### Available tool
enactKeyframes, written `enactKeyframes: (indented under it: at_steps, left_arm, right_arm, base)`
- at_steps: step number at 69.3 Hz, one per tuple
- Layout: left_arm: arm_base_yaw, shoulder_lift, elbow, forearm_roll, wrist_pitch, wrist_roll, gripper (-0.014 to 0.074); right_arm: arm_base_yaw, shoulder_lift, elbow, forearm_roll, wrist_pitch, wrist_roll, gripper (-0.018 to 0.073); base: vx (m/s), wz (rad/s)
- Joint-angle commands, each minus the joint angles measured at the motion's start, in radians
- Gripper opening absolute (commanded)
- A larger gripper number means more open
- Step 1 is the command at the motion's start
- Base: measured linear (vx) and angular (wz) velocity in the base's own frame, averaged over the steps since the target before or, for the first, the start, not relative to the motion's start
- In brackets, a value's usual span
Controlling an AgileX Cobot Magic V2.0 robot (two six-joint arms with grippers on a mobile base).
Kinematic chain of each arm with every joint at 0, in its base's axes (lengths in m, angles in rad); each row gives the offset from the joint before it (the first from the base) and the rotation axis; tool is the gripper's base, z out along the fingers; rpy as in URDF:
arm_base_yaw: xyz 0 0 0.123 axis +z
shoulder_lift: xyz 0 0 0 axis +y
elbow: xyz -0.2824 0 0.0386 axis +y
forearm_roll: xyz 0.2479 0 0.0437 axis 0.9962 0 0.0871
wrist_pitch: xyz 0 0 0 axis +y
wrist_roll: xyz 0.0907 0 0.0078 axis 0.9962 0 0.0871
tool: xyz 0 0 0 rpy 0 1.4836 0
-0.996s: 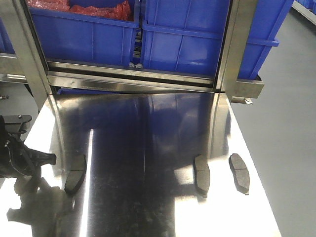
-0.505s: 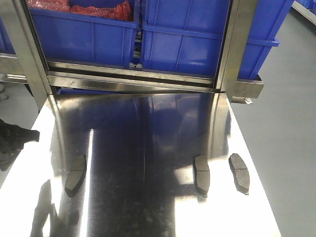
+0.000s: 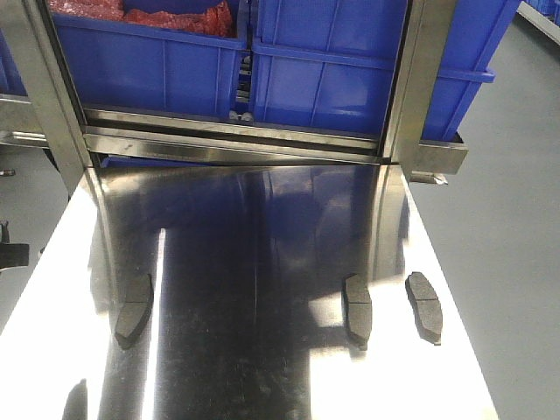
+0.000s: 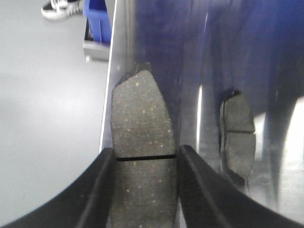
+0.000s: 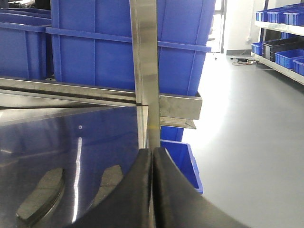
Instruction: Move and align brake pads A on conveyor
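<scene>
Gripped a dark grey curved oblong brake pad (image 4: 140, 114) in the left hand (image 4: 145, 152), with black fingers (image 4: 92, 190) bearing on its two long sides just below the thin cross groove. Held that pad with its speckled friction face toward the wrist camera, in line with an edge of the shiny stainless-steel desk (image 3: 262, 227), smooth grey floor (image 4: 47, 95) on one side and mirror-bright steel on the other. Clearly raised above the desk, not resting on it.

Displayed three more pads of the same kind lying flat on the desk in the front view, each lengthwise front to back and roughly level in one row: a left pad (image 3: 134, 309) near the left edge, a middle pad (image 3: 357, 309) and a right pad (image 3: 424, 306) near each other toward the right edge, with a broad stretch of steel between the left pad and the middle one.

Pressed the right hand (image 5: 152, 152) fully closed, black fingers meeting tip to tip with nothing between them. Placed at the desk's right edge, with the two right-side pads ahead and to its left and a stainless-steel upright post (image 5: 145, 71) straight beyond.

Backed at the desk's far end by large blue plastic bins (image 3: 324, 79) in a steel rack (image 3: 236, 140), one holding crumpled red material (image 3: 175, 17). Caught too a smaller blue bin (image 5: 185, 164) on the floor past the right edge.
</scene>
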Motion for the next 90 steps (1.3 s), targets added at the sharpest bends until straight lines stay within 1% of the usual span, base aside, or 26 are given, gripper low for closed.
enactKeyframes:
  at_steps: [1, 49, 56, 90]
  left_arm:
    - [-0.003, -0.032, -0.027, 0.006, -0.062, 0.001, 0.0108]
    - [-0.003, -0.032, -0.027, 0.006, -0.063, 0.001, 0.0108]
    - [-0.003, -0.032, -0.027, 0.006, -0.063, 0.001, 0.0108]
    - [-0.003, -0.032, -0.027, 0.006, -0.063, 0.001, 0.0108]
  right_arm:
    - [-0.004, -0.016, 0.022, -0.003, -0.075, -0.011, -0.001]
    - [-0.004, -0.016, 0.022, -0.003, -0.075, -0.011, -0.001]
    - [-0.004, -0.016, 0.022, -0.026, -0.076, -0.028, -0.001]
    - [-0.004, -0.016, 0.019, -0.025, -0.079, -0.013, -0.0008]
  base:
    - [0.0, 0.0]
    - [0.0, 0.0]
    - [0.0, 0.0]
    - [0.0, 0.0]
